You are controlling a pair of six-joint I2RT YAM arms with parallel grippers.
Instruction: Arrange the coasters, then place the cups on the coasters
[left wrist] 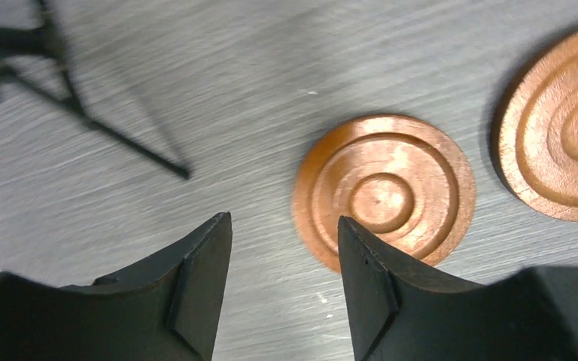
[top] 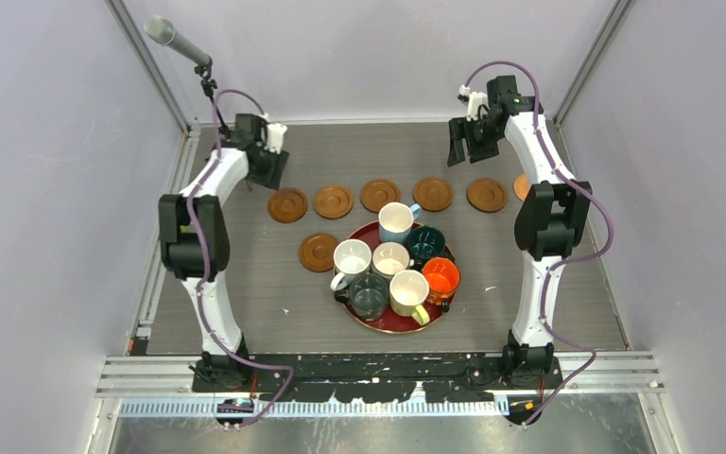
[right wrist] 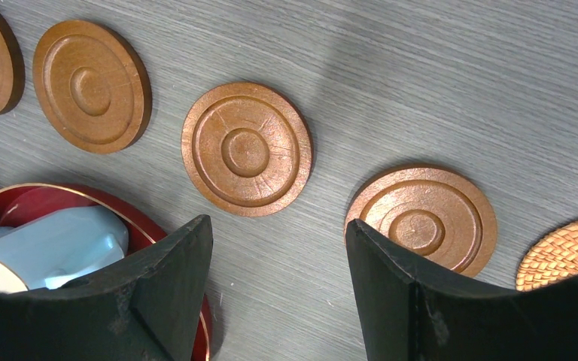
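Note:
Several round brown coasters lie in a row across the far table, from the leftmost (top: 287, 204) to one at the right (top: 486, 195); another coaster (top: 319, 252) lies apart, left of the tray. Handled cups stand packed on the dark red tray (top: 384, 324): light blue (top: 396, 222), white (top: 351, 258), orange (top: 441, 276) and others. My left gripper (top: 269, 165) (left wrist: 284, 226) hangs open and empty just left of the leftmost coaster (left wrist: 384, 188). My right gripper (top: 461, 142) (right wrist: 278, 226) is open and empty above bare table between two coasters (right wrist: 246, 149) (right wrist: 421, 218).
A woven round mat (right wrist: 568, 252) lies at the row's right end, partly behind the right arm (top: 522, 186). A microphone on a black stand (top: 175, 40) rises at the back left, its legs (left wrist: 83, 113) near my left gripper. Walls enclose the table.

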